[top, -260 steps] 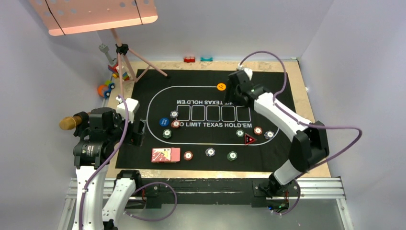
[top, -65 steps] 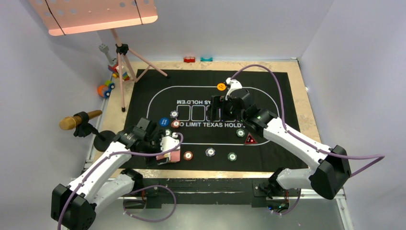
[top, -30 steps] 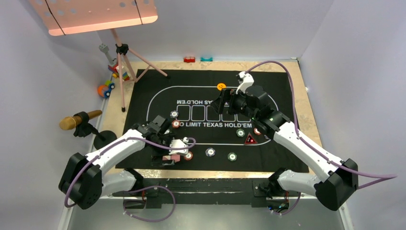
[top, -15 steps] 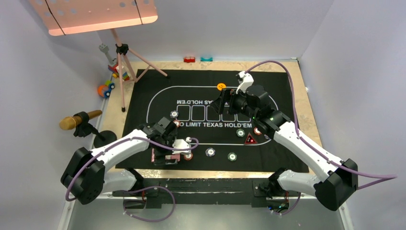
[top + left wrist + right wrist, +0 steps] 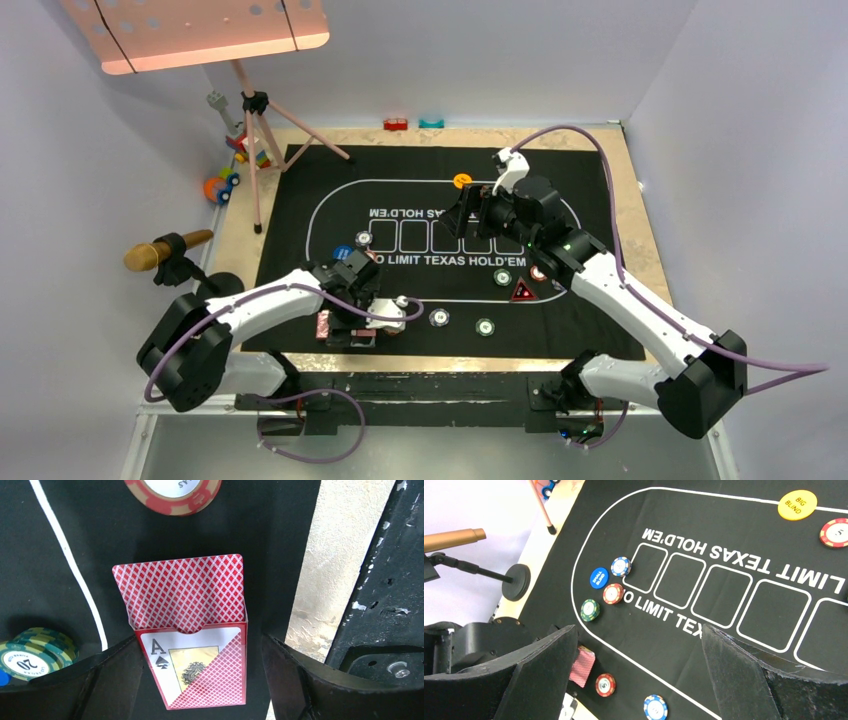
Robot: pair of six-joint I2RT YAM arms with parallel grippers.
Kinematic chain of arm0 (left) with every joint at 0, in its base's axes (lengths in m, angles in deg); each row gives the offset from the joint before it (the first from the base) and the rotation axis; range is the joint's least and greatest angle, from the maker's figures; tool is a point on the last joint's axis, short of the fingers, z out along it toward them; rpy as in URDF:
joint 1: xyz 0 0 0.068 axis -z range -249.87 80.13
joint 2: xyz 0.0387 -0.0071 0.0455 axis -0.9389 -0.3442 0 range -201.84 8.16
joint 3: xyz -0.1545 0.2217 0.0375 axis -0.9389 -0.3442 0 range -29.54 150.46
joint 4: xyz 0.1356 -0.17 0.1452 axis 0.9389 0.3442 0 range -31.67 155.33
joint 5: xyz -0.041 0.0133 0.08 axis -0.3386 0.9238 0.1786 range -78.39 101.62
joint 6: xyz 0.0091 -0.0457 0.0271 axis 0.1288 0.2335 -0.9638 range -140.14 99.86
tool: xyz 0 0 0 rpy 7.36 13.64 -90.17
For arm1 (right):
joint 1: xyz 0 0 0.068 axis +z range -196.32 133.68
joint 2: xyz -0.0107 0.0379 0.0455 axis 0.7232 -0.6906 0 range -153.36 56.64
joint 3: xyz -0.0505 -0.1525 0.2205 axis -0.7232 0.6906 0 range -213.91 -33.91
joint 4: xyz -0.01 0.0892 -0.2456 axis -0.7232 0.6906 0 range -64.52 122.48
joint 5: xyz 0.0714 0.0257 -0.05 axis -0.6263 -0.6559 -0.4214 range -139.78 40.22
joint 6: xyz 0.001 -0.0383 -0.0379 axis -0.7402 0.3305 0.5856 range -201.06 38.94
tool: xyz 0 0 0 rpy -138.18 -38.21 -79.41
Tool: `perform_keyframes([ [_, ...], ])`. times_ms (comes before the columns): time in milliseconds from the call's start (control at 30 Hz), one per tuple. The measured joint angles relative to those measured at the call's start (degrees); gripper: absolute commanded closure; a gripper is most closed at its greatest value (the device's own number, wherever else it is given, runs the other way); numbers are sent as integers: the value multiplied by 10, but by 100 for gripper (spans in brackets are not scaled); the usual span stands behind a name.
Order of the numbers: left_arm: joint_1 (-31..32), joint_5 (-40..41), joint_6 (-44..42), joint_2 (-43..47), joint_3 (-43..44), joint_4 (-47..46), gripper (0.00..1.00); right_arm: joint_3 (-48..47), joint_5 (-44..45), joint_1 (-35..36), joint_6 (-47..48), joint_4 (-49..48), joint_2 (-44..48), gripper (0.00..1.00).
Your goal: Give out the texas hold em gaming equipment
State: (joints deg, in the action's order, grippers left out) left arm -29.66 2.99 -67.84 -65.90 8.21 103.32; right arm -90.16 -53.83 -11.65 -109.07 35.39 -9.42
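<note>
Black felt printed with a white oval and "NO LIMIT TEXAS HOLD'EM" covers most of the pale counter (image 5: 628, 185), which sits in a nook of plain lilac-white walls. At the far left stand a tripod (image 5: 256, 110) under a pinkish perforated panel (image 5: 195, 30), a heap of colourful toys (image 5: 222, 185) and a brass-tipped stand (image 5: 160, 253).

Near the front edge of the mat lies the red-backed card box (image 5: 192, 645), flap open, an ace of spades showing. The left tool (image 5: 200, 680) straddles it, fingers either side and seemingly not yet touching, though the wrist view is too close to be sure. A red chip (image 5: 172, 495) lies just beyond the box, a green chip (image 5: 35, 652) to one side.

The right tool (image 5: 468, 215) hangs wide open, holding nothing, over the row of card boxes. Its view takes in the orange big-blind button (image 5: 797, 505), the blue button (image 5: 599, 577) and scattered chips.
</note>
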Motion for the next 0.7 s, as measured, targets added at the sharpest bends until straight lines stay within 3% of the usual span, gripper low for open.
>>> perform_keyframes([
  [233, 16, 11, 2, -21, 2, -7, 28, -10, 0, -3, 3, 1, -3, 2],
  [400, 24, 20, 8, -27, 5, -9, 61, -12, 1, -7, 8, 10, -3, 2],
  [600, 27, 25, 23, -19, 4, -10, 79, -12, 0, -10, 8, 25, -3, 2],
  [700, 27, 21, 42, 8, 10, 10, 95, -10, -3, -11, -3, 27, -3, 2],
])
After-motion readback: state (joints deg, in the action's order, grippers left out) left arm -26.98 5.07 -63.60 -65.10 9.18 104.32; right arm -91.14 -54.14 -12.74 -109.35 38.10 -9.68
